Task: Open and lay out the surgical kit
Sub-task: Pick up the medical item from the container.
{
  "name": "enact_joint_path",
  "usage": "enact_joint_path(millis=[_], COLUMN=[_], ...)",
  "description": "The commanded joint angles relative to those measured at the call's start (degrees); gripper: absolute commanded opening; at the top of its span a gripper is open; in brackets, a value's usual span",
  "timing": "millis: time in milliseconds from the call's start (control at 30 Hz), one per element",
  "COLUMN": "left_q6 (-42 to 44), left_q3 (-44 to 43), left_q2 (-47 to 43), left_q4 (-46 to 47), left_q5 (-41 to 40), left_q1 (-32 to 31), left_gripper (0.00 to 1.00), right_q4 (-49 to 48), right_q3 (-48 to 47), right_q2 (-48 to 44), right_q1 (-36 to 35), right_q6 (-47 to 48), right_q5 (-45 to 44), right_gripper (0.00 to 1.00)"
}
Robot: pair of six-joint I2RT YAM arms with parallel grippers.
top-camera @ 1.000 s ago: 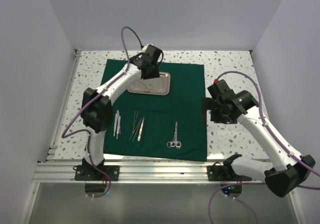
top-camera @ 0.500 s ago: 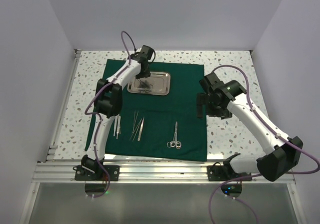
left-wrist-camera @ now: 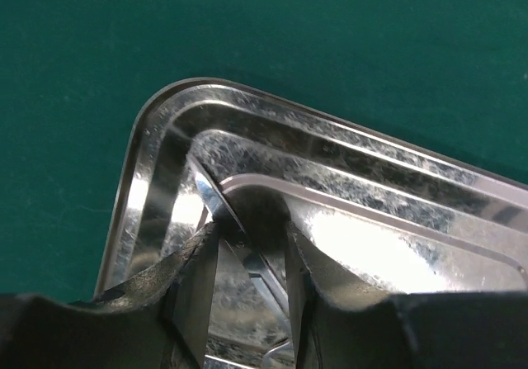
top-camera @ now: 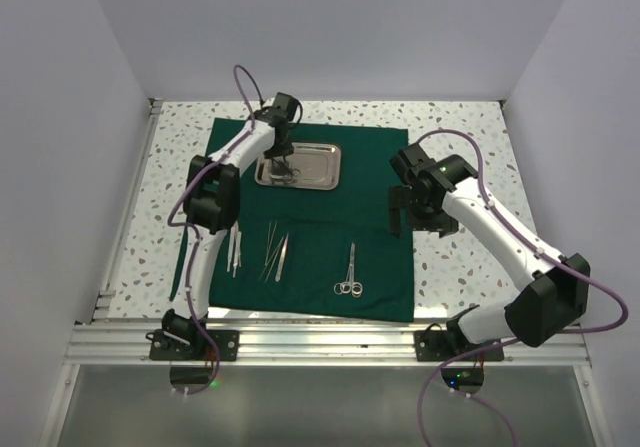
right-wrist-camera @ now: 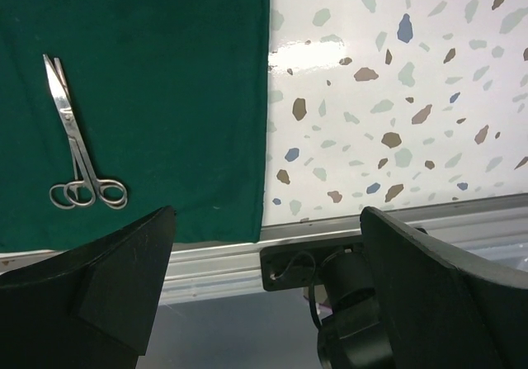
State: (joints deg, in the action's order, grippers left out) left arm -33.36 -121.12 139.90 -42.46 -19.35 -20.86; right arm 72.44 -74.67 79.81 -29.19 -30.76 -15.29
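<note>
Green cloth (top-camera: 375, 257) spread flat on terrazzo worktop (top-camera: 460, 127). Steel tray (top-camera: 318, 167) at cloth's 12 o'clock. Left gripper (left-wrist-camera: 250, 241) down inside tray corner, fingers narrowly parted astride slim instrument (left-wrist-camera: 247, 270), not visibly pinching. Right gripper (right-wrist-camera: 268, 212) spread wide, empty, over cloth's 3 o'clock edge. Ring-handled scissors (right-wrist-camera: 74, 150) at 5 o'clock, tweezers (top-camera: 275, 252) at 7 o'clock.
</note>
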Motion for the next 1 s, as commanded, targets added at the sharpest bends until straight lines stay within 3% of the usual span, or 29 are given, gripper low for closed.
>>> enact_joint_path(millis=[0, 433, 833, 967], left_q6=[0.4, 0.4, 0.8, 1.3], left_q3=[1.5, 0.8, 0.7, 1.8], left_q2=[-1.7, 0.5, 5.1, 6.4], left_q4=[2.0, 2.2, 1.1, 1.1], left_q5=[-0.2, 1.0, 3.3, 4.4], left_q1=[2.0, 4.5, 5.4, 5.4], left_gripper=[0.41, 0.41, 0.18, 0.04], right_q4=[-0.8, -1.1, -1.0, -1.2], right_q3=[-1.6, -2.9, -4.3, -4.2], right_q2=[0.6, 3.0, 5.1, 5.3], right_q1=[0.1, 0.2, 0.7, 0.8], right_q6=[1.1, 2.1, 2.5, 2.6], right_q5=[-0.2, -0.7, -0.6, -0.4], right_gripper=[0.98, 0.98, 0.98, 0.98])
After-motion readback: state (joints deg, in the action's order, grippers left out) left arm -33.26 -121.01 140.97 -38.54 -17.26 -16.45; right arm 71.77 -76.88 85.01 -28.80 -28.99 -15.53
